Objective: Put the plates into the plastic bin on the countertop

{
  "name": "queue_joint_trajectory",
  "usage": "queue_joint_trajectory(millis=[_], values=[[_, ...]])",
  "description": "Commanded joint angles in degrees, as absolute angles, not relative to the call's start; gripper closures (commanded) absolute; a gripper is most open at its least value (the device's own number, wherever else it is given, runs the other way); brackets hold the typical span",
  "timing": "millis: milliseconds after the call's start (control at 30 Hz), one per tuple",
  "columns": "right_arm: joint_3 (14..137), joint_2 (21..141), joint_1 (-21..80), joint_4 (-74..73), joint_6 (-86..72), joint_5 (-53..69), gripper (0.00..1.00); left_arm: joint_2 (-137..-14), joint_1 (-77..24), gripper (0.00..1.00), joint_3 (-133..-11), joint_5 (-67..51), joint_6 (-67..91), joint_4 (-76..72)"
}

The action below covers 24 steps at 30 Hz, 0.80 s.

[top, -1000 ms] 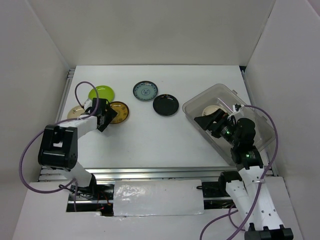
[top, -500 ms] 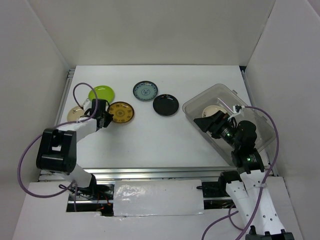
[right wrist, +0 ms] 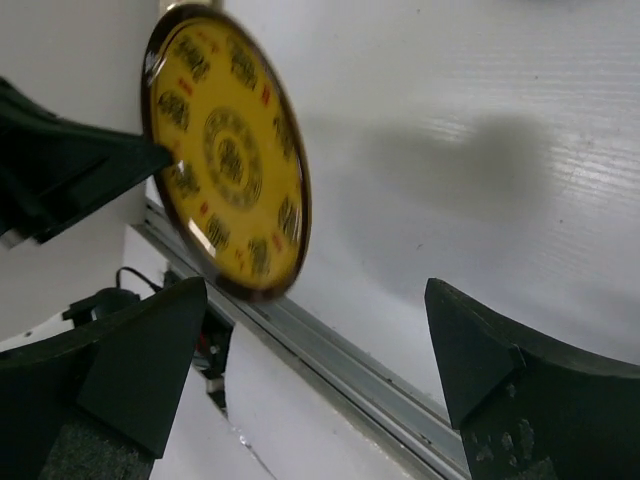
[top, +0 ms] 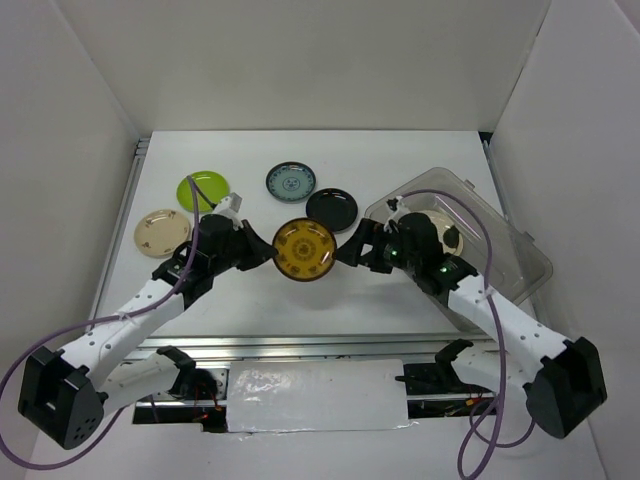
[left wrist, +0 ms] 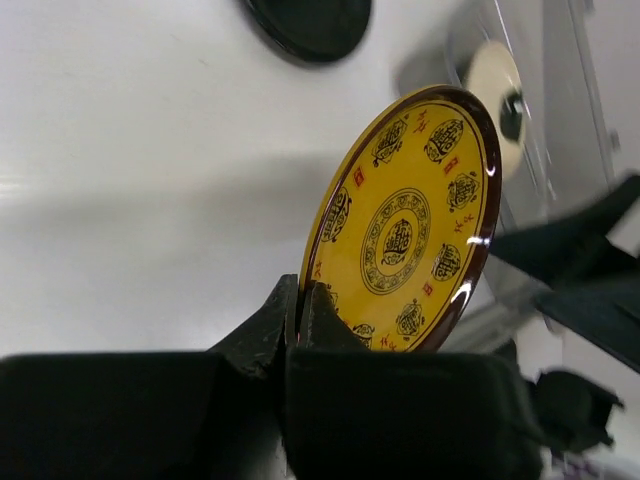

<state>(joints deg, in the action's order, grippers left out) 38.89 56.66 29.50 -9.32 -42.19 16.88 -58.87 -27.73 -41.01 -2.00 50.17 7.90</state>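
The left gripper (top: 266,256) is clamped on the rim of the mustard-brown plate (top: 304,250), holding it tilted above the middle of the countertop (top: 420,160). The right gripper (top: 352,252) is spread wide just beside the plate's opposite edge, gripping nothing. The plastic bin (top: 515,245) sits behind the right gripper.

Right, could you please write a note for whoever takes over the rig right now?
Left pincer: shut on the rim of the round mustard-yellow patterned plate, lifted off the white countertop.
Right pincer: open, facing that plate, not touching.
Done: one cream round plate in the clear plastic bin.
Left: the held plate, lime green plate, second cream plate, blue-grey patterned plate, black plate on the countertop.
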Motion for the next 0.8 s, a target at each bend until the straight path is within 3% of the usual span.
queue_joint_trajectory(millis=[0, 33, 167, 233, 333, 367, 400, 433, 567, 767], values=[[42.01, 60.29, 32.16, -4.49, -41.22, 10.81, 0.03, -58.71, -29.09, 1.00, -42.71, -13.33, 47.38, 4.31], [42.10, 60.90, 33.39, -3.70, -41.66, 9.42, 0.04, -58.97, -29.61, 1.00, -42.71, -13.97, 47.20, 4.22], [42.98, 64.06, 34.63, -3.43, -42.36, 6.77, 0.34, -59.15, -29.97, 1.00, -41.93, -15.90, 47.90, 3.00], [42.80, 64.42, 34.72, -2.90, -42.71, 7.03, 0.43, -58.97, -29.97, 1.00, -41.75, -16.70, 48.16, 2.38], [41.84, 63.55, 34.80, -2.55, -43.50, 7.03, 0.94, -59.58, -29.88, 0.99, -43.06, -15.48, 48.16, 3.25], [41.57, 62.24, 34.89, -3.42, -43.85, 5.12, 1.00, -59.85, -29.80, 0.89, -43.76, -14.51, 48.25, 6.04], [41.49, 61.36, 34.72, -4.12, -44.03, 3.88, 1.00, -60.11, -29.88, 0.37, -45.68, -12.41, 48.60, 7.80], [41.57, 60.48, 34.37, -6.57, -44.29, 2.13, 1.00, -60.47, -29.97, 0.01, -46.66, -8.04, 49.13, 9.82], [41.22, 54.69, 24.82, -14.14, -46.05, -3.87, 1.00, -59.33, -30.50, 0.01, -48.95, 3.30, 51.59, 17.39], [38.94, 52.99, -4.71, -15.91, -47.11, -0.36, 1.00, -63.70, -30.50, 0.01, -48.95, 5.64, 51.34, 14.34]])
